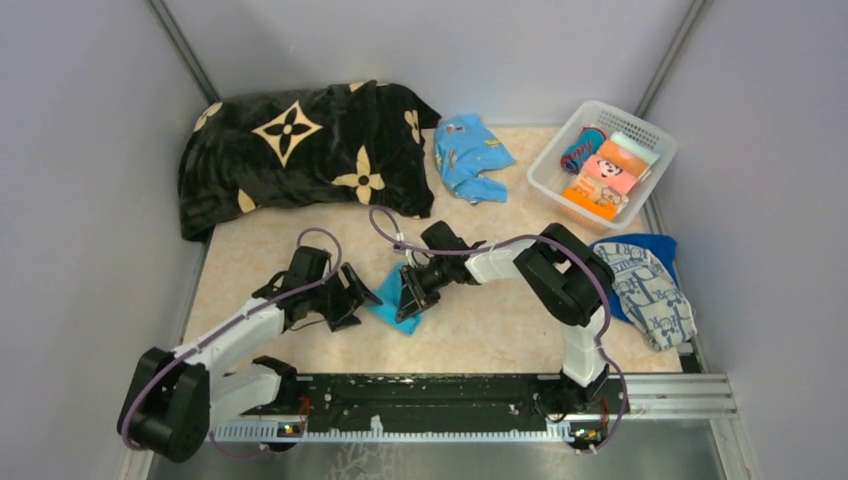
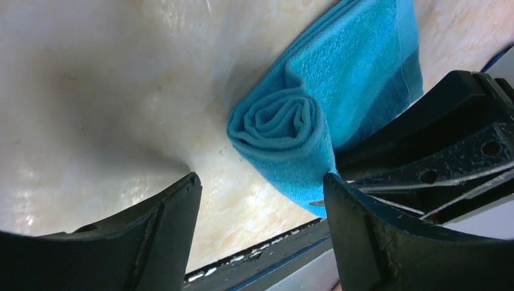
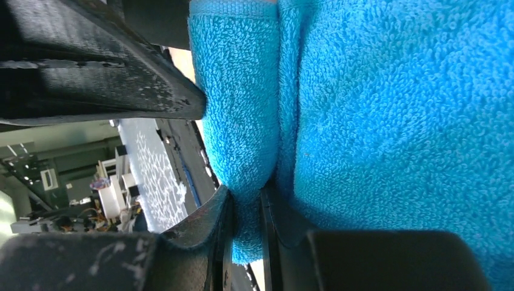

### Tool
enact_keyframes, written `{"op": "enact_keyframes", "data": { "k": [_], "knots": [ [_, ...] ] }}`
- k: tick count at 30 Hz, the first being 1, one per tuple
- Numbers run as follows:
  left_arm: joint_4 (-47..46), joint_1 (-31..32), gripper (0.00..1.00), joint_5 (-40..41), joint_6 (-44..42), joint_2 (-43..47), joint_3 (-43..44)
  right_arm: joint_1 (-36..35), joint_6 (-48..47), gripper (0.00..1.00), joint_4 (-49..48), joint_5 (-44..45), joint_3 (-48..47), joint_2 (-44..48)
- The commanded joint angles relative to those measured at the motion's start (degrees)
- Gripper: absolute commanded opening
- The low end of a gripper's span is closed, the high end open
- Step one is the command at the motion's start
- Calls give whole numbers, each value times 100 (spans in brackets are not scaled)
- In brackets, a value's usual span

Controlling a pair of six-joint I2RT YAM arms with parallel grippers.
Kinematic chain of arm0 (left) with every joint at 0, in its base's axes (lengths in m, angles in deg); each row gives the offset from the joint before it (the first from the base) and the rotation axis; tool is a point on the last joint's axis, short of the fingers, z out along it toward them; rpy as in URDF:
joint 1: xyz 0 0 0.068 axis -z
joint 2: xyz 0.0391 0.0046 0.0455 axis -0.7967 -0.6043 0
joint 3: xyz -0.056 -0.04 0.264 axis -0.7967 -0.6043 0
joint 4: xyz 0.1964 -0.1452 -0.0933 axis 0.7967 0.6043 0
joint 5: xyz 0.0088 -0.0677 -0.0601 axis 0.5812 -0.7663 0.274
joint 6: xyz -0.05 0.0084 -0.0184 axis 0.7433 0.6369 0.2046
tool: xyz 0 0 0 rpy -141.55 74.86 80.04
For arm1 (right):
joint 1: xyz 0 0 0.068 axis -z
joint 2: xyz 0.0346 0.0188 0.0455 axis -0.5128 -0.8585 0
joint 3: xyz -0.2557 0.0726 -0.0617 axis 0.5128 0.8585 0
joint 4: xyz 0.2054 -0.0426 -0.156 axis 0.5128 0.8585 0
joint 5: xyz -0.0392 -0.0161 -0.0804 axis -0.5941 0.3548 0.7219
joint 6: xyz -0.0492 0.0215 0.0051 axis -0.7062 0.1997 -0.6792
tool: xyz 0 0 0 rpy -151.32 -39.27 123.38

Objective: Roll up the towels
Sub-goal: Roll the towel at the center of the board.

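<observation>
left wrist view has the turquoise towel (image 2: 285, 130) half rolled on the table (image 2: 109, 91), its spiral end facing the lens, long axis running away toward the right arm. left claw (image 2: 260, 180) is spread wide and empty, the roll's end just ahead of it, almost against one finger. right claw (image 3: 245, 200) is pinching a fold of the cloth from the far side. top view: it sits mid-table between both claws, left one nearer the rolled end, so that looks like the hand to close on it.

Bright even light, soft shadows.
</observation>
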Motion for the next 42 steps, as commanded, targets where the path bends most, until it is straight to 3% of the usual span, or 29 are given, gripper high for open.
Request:
{"op": "enact_keyframes", "data": {
  "k": [1,8,15,20,24,31,42],
  "knots": [
    [-797,-7,77,-272,130,-456,-113,56,37,20,-164,-22,-44,-110],
    [-853,-4,68,-125,198,-970,-224,-26,-566,38,413,776,45,864],
    [-765,-15,64,-20,159,-1126,-203,-893,-1495,52,1592,3462,-115,1931],
    [-665,-13,63,38,141,-1109,-187,-1827,-2022,55,1693,5238,-166,2207],
    [-615,-11,64,80,112,-1119,-173,-2554,-2486,55,1596,6104,-296,2096],
    [-607,-12,63,87,112,-1155,-158,-3077,-2926,55,1597,7077,-602,1182],
    [-566,-11,64,81,65,-1171,-80,-3139,-3045,50,1819,7159,-560,358]
  ]
}}
